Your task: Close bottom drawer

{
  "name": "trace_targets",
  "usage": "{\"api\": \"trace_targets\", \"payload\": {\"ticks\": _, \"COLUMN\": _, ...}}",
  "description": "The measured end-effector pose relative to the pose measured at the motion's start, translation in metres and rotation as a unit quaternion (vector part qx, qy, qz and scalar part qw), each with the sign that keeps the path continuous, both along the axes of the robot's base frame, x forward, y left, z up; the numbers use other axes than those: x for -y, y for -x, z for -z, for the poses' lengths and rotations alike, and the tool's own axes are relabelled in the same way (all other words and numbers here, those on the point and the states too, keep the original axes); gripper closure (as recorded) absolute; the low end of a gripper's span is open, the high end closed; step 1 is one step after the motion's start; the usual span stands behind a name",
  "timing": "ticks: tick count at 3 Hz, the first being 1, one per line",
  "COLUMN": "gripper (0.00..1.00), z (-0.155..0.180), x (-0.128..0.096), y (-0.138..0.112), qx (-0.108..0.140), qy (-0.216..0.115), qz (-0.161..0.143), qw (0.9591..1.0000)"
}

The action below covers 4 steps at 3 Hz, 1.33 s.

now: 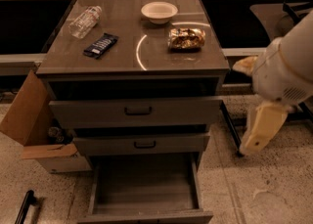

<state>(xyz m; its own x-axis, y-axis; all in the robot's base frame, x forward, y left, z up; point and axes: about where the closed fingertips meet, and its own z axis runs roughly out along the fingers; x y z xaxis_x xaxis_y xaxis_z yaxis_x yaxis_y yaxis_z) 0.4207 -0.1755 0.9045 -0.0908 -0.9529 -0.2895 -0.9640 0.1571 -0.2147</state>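
Observation:
The bottom drawer (145,189) is pulled far out of the grey cabinet (132,61). Its shallow tray is empty, and its low front panel runs along the lower edge of the view, with the handle out of view. The middle drawer (142,144) and the top drawer (137,111) stand slightly out, each with a dark bar handle. My white arm (281,78) hangs at the right, beside the cabinet and apart from it. A dark bar at the bottom left edge lies on the floor, low and left of the drawer.
On the cabinet top lie a plastic bottle (85,21), a dark snack bar (100,45), a white bowl (159,11) and a chip bag (186,38). An open cardboard box (36,130) stands at the cabinet's left. A dark chair leg (230,130) is on the right.

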Motion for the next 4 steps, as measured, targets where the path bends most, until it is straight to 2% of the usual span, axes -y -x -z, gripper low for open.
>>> {"api": "trace_targets", "payload": {"ticks": 1, "gripper": 0.0, "z": 0.093, "x": -0.044, "y": 0.025, "qx": -0.041, "qy": -0.046, "qz": -0.053, "qw": 0.9967}}
{"api": "trace_targets", "payload": {"ticks": 2, "gripper": 0.0, "z": 0.092, "x": -0.044, "y": 0.025, "qx": -0.04, "qy": -0.046, "qz": -0.053, "qw": 0.9967}}
{"api": "trace_targets", "payload": {"ticks": 3, "gripper": 0.0, "z": 0.106, "x": -0.04, "y": 0.021, "qx": -0.041, "qy": -0.055, "qz": -0.04, "qw": 0.9969}}
{"api": "trace_targets", "payload": {"ticks": 4, "gripper": 0.0, "z": 0.157, "x": -0.037, "y": 0.011, "qx": -0.042, "qy": -0.072, "qz": -0.042, "qw": 0.9956}}
